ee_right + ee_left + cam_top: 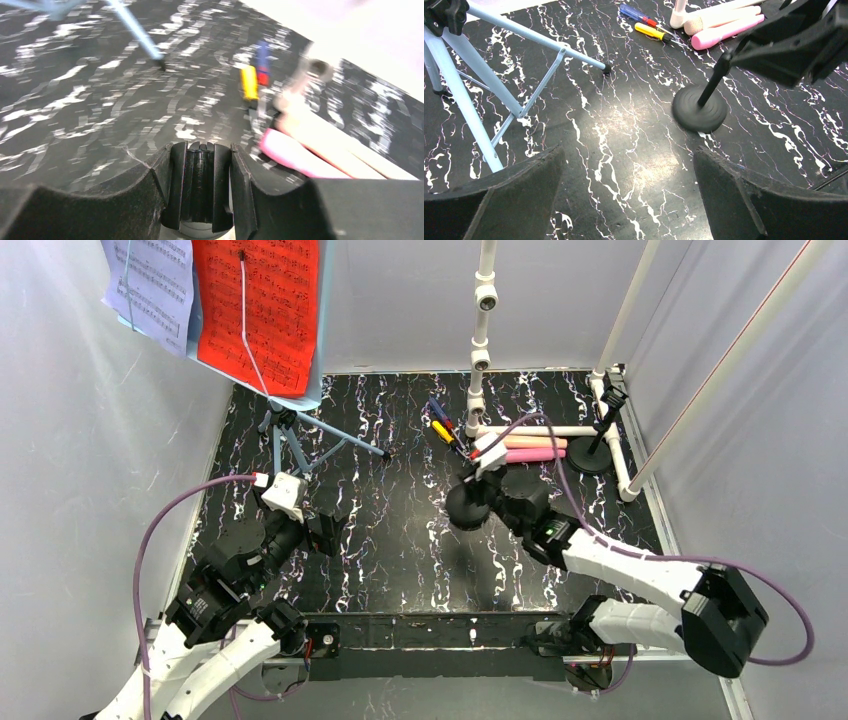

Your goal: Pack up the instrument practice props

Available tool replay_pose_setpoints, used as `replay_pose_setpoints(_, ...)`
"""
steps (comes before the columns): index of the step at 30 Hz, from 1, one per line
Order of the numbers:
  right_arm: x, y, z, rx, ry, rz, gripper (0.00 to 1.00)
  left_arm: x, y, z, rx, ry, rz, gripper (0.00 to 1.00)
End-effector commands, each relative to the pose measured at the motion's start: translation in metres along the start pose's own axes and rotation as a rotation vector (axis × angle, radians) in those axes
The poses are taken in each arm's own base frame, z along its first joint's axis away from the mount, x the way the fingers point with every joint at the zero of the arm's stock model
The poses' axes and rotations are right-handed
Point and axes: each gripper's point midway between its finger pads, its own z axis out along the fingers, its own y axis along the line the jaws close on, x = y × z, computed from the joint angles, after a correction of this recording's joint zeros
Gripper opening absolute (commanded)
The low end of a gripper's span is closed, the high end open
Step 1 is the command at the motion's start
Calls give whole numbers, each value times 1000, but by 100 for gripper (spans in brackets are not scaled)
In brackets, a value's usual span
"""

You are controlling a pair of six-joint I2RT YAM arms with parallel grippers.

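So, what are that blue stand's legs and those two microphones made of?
Stand legs: likely painted metal tubing, pale blue, smooth, with thin braces. Pink microphone and beige microphone: probably plastic, matte, uniform colour; the beige head looks textured.

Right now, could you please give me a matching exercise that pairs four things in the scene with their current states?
Things:
1. left gripper
2. right gripper
3. pink microphone
4. red sheet

States:
A. resting on the music rack
B. open above the table
C. lying beside the beige microphone
D. closed on the top of the black holder

Pairs: 1-B, 2-D, 3-C, 4-A
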Motion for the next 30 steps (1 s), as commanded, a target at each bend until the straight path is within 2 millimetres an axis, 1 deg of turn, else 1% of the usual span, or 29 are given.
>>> replay_pose_setpoints(1, -19, -93, -28, 398, -58, 38, 33, 1, -1, 4, 3, 6, 12, 98)
replay_pose_setpoints(5, -7, -152, -52, 611, -47, 78, 31, 2, 0, 4, 0, 8, 11, 98)
replay_pose_setpoints(8, -4, -190, -70, 744, -69, 108, 31, 1, 0, 4, -1, 7, 11, 98)
replay_pose_setpoints(11, -2, -224, -84, 859, -86, 132, 30, 2, 1, 4, -4, 8, 12, 98)
replay_pose_setpoints(13, 3, -250, -96, 950, -99, 166, 29, 1, 2, 3, -7, 3, 11, 98)
replay_pose_setpoints(16, 12, -278, -107, 1039, -102, 210, 30, 1, 3, 3, -16, -3, 9, 98)
replay_pose_setpoints(19, 21, -294, -114, 1103, -100, 251, 30, 0, 4, 2, -16, -7, 8, 98)
replay_pose_setpoints(22, 27, -303, -123, 1160, -93, 257, 30, -1, 4, 1, -15, -12, 6, 98)
replay_pose_setpoints(25, 31, -308, -137, 1217, -85, 252, 32, -2, 3, 0, -11, -19, 4, 98)
replay_pose_setpoints(30, 28, -313, -158, 1278, -89, 231, 32, -4, 3, -2, -8, -30, 0, 98)
